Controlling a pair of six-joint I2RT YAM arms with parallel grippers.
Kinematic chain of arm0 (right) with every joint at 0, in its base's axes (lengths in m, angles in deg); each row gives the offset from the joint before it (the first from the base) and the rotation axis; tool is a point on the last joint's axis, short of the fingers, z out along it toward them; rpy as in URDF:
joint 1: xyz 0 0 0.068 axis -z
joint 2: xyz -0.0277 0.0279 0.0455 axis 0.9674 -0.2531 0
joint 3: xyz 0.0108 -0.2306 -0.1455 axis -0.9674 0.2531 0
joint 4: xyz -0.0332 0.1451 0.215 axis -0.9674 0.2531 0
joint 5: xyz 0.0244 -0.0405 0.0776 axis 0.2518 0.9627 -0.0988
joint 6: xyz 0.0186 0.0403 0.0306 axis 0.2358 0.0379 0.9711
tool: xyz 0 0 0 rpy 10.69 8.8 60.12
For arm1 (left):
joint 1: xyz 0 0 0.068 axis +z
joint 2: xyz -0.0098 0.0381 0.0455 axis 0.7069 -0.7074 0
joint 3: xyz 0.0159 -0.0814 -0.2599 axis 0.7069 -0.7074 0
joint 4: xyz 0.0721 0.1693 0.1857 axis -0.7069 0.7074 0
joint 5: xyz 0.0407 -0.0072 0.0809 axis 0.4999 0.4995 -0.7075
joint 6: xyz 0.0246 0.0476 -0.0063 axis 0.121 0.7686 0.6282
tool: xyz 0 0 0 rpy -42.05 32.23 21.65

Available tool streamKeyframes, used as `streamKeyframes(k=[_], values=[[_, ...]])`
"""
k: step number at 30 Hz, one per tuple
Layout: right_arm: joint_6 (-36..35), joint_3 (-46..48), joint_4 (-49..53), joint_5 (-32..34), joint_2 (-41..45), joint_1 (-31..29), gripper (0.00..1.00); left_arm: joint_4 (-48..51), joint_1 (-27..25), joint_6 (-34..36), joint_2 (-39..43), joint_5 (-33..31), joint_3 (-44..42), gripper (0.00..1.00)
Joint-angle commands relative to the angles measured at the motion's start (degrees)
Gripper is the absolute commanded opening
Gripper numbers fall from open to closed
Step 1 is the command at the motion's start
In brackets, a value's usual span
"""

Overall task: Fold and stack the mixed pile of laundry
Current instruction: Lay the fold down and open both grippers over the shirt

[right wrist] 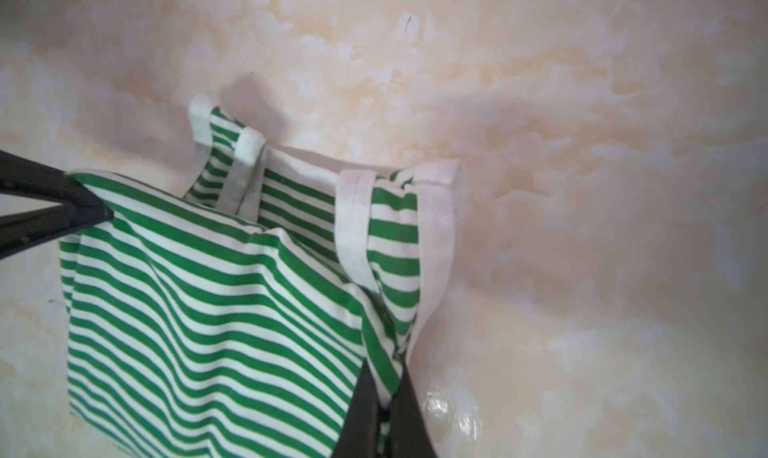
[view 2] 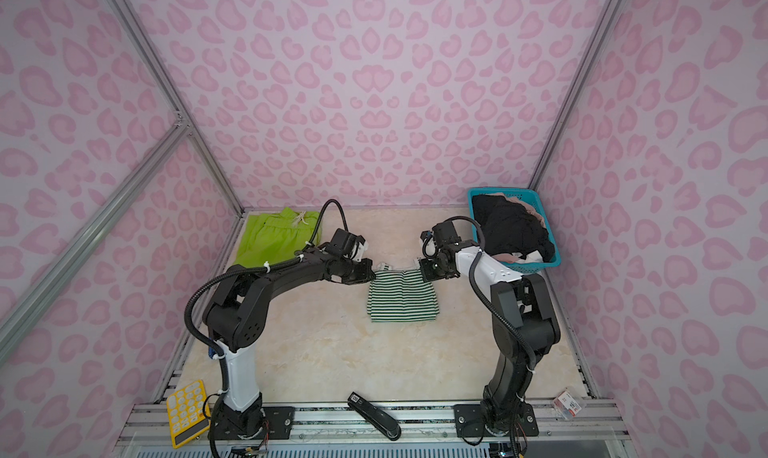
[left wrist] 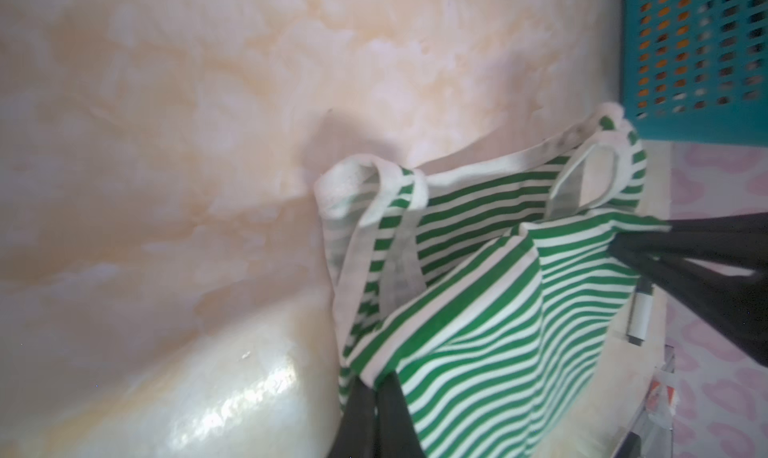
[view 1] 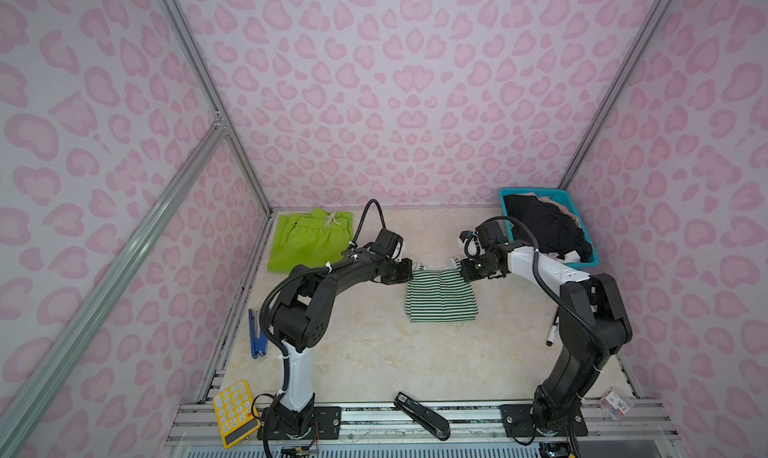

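In both top views a green-and-white striped top (view 1: pixel 441 298) (view 2: pixel 402 299) lies mid-table, its far edge lifted between my two grippers. My left gripper (view 1: pixel 409 271) (left wrist: pixel 376 393) is shut on the top's left upper corner. My right gripper (view 1: pixel 462 269) (right wrist: pixel 388 389) is shut on the right upper corner. Both wrist views show the striped cloth (left wrist: pixel 498 310) (right wrist: pixel 208 310) pinched between black fingers, its white-trimmed straps hanging over the table. Lime-green shorts (view 1: pixel 309 237) lie flat at the far left. Black clothes (view 1: pixel 544 227) and a beige-pink piece (view 1: pixel 559 205) fill the basket.
A teal lattice basket (view 1: pixel 534 192) stands at the far right corner. A blue tool (view 1: pixel 257 333) lies by the left arm and a marker (view 1: pixel 552 331) by the right arm. Along the front rail are a yellow calculator (view 1: pixel 235 412), a black stapler (view 1: pixel 422 414) and a small box (view 1: pixel 615 404).
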Motion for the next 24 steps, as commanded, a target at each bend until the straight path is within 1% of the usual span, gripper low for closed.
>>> streamKeyframes(k=[1, 3, 5, 10, 13, 17, 21, 23, 24], values=[[-0.96, 0.12, 2.69, 1.16, 1.61, 0.02, 0.00, -0.75, 0.37, -0.25, 1.68, 2.83, 1.68, 0.02], [-1.01, -0.54, 3.89, 1.19, 1.66, 0.01, 0.00, 0.54, 0.46, 0.47, 1.31, 3.88, 3.30, 0.02], [-1.29, -1.44, 5.17, 0.94, 0.58, 0.05, 0.05, 1.26, 0.46, 0.95, 0.34, 5.11, 4.56, 0.02], [-1.01, -1.96, 5.02, -0.74, -2.36, 0.08, 0.26, 0.68, 0.46, 0.51, -2.62, 7.41, 5.45, 0.02], [-0.53, -1.89, 4.77, -1.91, -3.48, 0.02, 0.32, -0.04, 0.46, 0.24, -3.20, 7.60, 4.81, 0.02], [-0.22, -1.35, 3.91, -2.75, -3.93, 0.01, 0.33, -0.10, 0.55, 0.32, -3.51, 7.67, 4.44, 0.02], [0.12, -1.26, 2.77, -2.57, -4.19, 0.09, 0.28, -0.18, 0.64, 0.32, -3.80, 7.68, 4.57, 0.02], [0.52, -1.71, 2.72, -0.14, -4.53, 0.17, 0.30, -0.19, 0.64, 0.19, -4.03, 7.77, 4.91, 0.02], [0.46, -2.00, 2.65, 1.13, -4.64, 0.19, 0.33, -0.24, 0.72, 0.10, -4.11, 7.86, 4.97, 0.02]])
